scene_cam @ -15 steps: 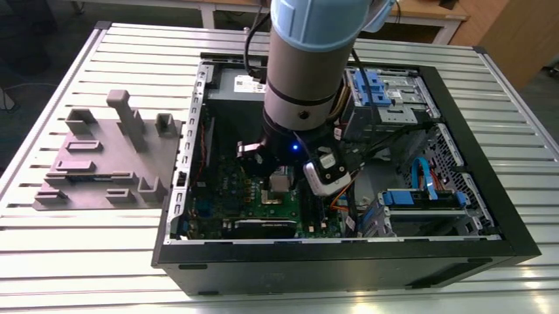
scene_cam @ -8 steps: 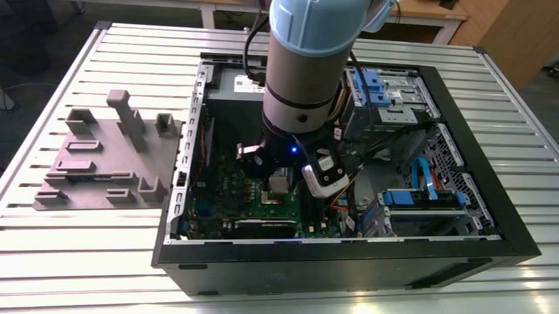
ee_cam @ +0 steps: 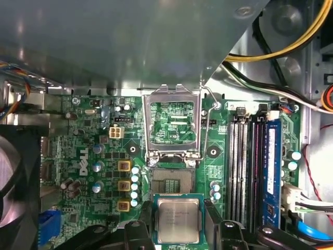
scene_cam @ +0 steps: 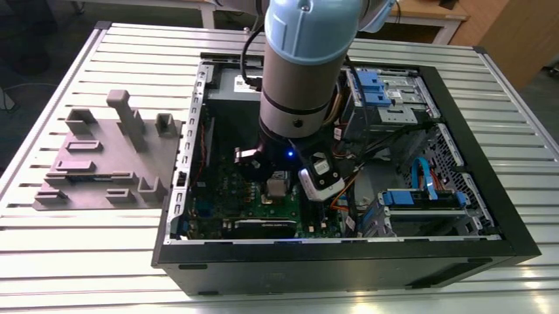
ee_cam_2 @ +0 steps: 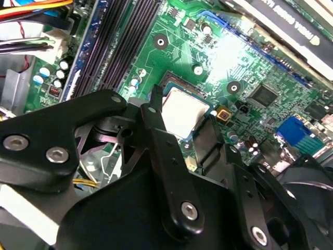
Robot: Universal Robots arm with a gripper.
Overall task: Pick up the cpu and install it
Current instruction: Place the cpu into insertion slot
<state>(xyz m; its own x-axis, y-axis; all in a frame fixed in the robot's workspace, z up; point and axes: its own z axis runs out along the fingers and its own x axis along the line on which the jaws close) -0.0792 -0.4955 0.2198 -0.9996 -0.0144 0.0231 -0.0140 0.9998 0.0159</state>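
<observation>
Right, your pincer (ee_cam: 177, 208) is closed to a narrow gap on the cpu (ee_cam: 178, 221). In both wrist views a black finger (ee_cam: 212, 216) sits against each of two opposite edges of the chip (ee_cam_2: 183, 110), whose silver lid faces up. The chip is not yet seated; it hangs just beside the socket (ee_cam: 170, 179).

The socket lies open with its contact field exposed. Its metal load frame (ee_cam: 147, 122) is swung up on the side away from the chip, and the thin wire lever (ee_cam: 206, 130) is raised alongside it. Beside the socket run the long dark memory slots (ee_cam: 244, 166), and the green motherboard (ee_cam: 67, 140) spreads out around them all.

In the exterior view, your arm (scene_cam: 302, 72) comes in from twelve o'clock and drops into the open computer case (scene_cam: 349, 255). Its wrist is low over the board, in the half of the case towards nine o'clock. Blue drive brackets (scene_cam: 376, 85) sit at about one o'clock from the wrist, with another blue bracket (scene_cam: 423, 196) at about three o'clock.

Outside the case, at nine o'clock from it, a grey fixture block (scene_cam: 96, 163) with upright posts lies flat on the slatted metal bench (scene_cam: 88, 261).
</observation>
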